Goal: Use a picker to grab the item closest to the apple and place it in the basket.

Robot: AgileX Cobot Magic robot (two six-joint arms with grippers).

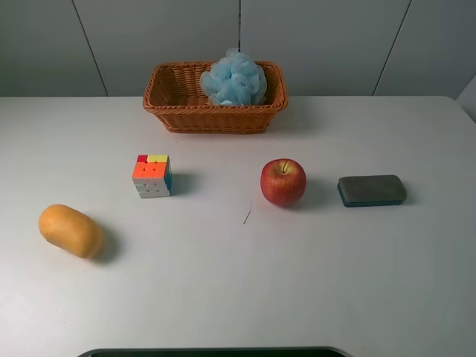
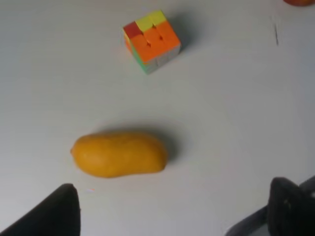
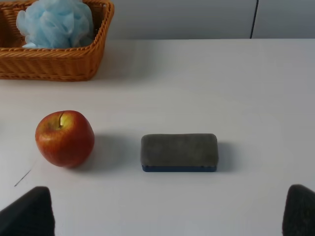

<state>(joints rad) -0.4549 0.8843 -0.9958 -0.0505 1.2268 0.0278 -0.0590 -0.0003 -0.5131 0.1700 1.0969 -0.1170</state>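
A red apple [image 1: 283, 181] sits right of the table's middle and also shows in the right wrist view [image 3: 64, 138]. A grey block with a blue base [image 1: 372, 190] lies just right of it, the nearest item, and shows in the right wrist view too [image 3: 179, 152]. A wicker basket [image 1: 178, 111] stands at the back and holds a blue bath pouf [image 1: 234, 78]. No arm shows in the exterior view. My right gripper [image 3: 168, 191] is open and empty, short of the grey block. My left gripper [image 2: 174, 187] is open and empty well above and short of an orange mango [image 2: 119, 153].
A colourful puzzle cube [image 1: 152, 175] stands left of the apple and shows in the left wrist view [image 2: 151, 41]. The mango [image 1: 71, 230] lies at the front left. The basket wall [image 3: 54, 64] and the pouf [image 3: 55, 22] show in the right wrist view.
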